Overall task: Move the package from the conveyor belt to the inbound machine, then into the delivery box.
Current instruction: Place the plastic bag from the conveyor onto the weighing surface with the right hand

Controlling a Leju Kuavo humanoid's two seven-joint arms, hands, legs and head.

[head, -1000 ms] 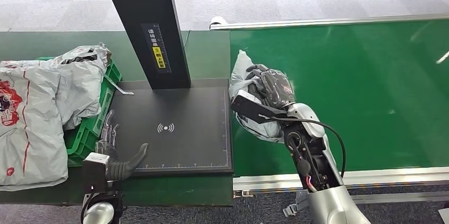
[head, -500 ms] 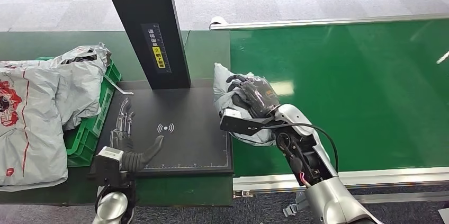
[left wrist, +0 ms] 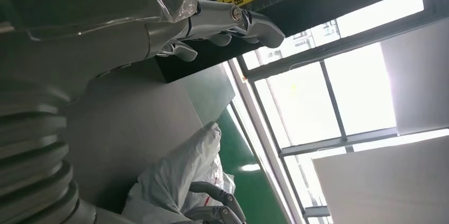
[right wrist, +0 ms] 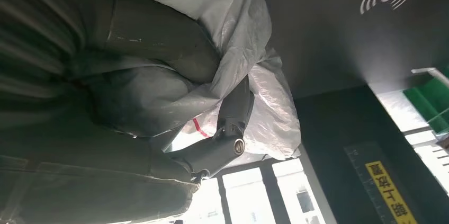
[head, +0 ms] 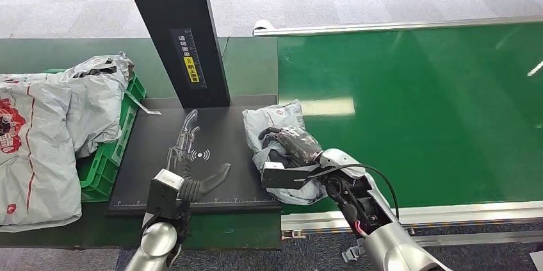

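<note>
Package (head: 276,131) is grasped by right hand (head: 291,146) at scanner pad (head: 160,175) edge; left hand (head: 192,162) is held spread, empty; slack film could slip, causing a drop.

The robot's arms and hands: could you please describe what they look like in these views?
Both arms are silver with dark joints. The right arm shows open wiring and a black cable looping to its wrist. The left hand has a thick grey thumb and slim metallic fingers; the right hand is darker, with a ribbed grey thumb base.

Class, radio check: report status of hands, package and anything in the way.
Right hand grips package at scanner pad edge. Left hand open over pad, holding nothing. Crate already piled with bags.
</note>
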